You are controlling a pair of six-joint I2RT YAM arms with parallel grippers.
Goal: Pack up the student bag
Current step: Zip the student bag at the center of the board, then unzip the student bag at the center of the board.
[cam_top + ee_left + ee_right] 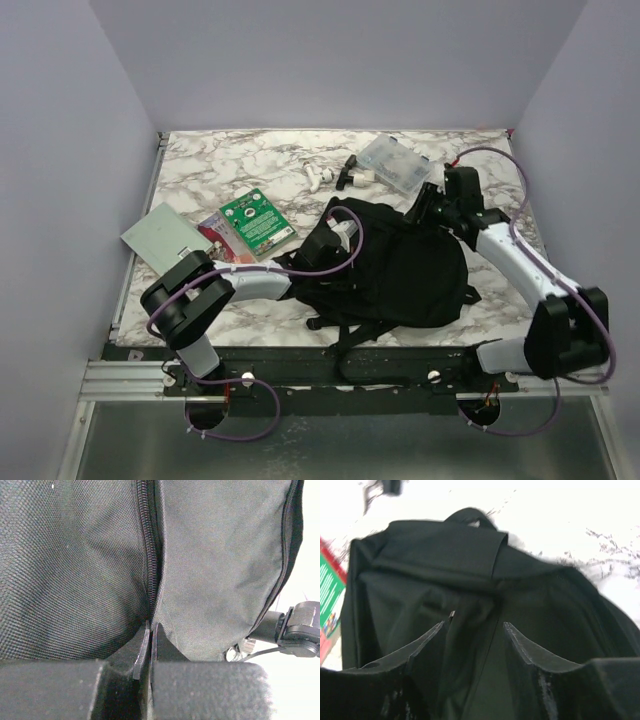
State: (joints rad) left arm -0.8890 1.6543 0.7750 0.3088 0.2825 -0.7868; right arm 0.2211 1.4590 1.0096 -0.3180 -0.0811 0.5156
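The student bag [405, 265] is a large black backpack lying flat mid-table, straps toward the near edge. My left gripper [340, 232] is at the left part of its middle. In the left wrist view its jaws [150, 626] are pressed together on the bag's fabric [215, 555], right where the zipper [147, 540] runs down to the tips. My right gripper [428, 205] hovers at the bag's far right corner. In the right wrist view it [473, 625] stands open over the dark fabric [435, 560], holding nothing. A small metal zipper pull [451, 614] shows beside its left finger.
A green booklet [255, 222], a red packet [213, 236] and a grey flat pad [160, 235] lie left of the bag. A clear plastic compartment box [395, 163], a white plastic item and a small black-and-white item [352, 175] sit at the back.
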